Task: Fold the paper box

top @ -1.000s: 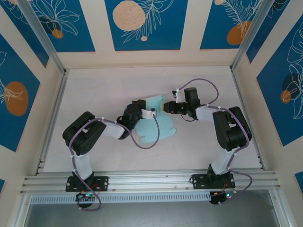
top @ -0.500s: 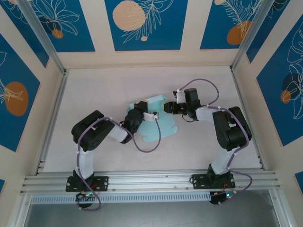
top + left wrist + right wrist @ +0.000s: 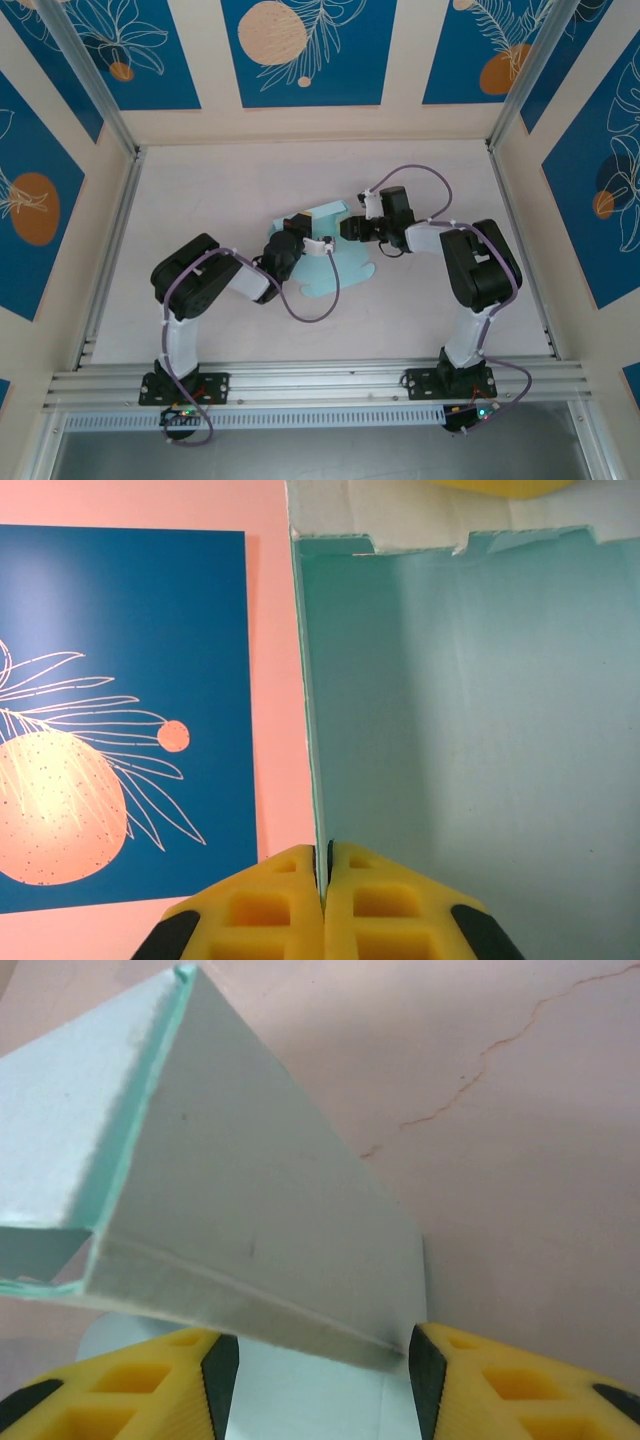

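Near the middle of the table [image 3: 200, 190], the paper box [image 3: 350, 265] lies part-folded: a pale blue sheet flat on the surface, one flap raised at its far end, a scalloped edge on its near side. The left wrist covers the sheet's left part in the top view, so the outline there is hidden.

Left gripper [image 3: 323, 878]: at the box's left side, yellow pads [image 3: 270, 900] closed tight on the thin edge of an upright wall. The wall's blue inner face runs off to the right, with a notched white edge at its top. A yellow shape [image 3: 500, 485] above that edge is cut off by the frame; cannot identify.

Right gripper [image 3: 315, 1360]: at the box's right side, jaws partly apart, astride a raised, creased flap whose grey-white outer face spans the gap. Whether the fingers [image 3: 455, 1370] press it, cannot tell. A thin crack [image 3: 480, 1060] marks the table beyond the box.
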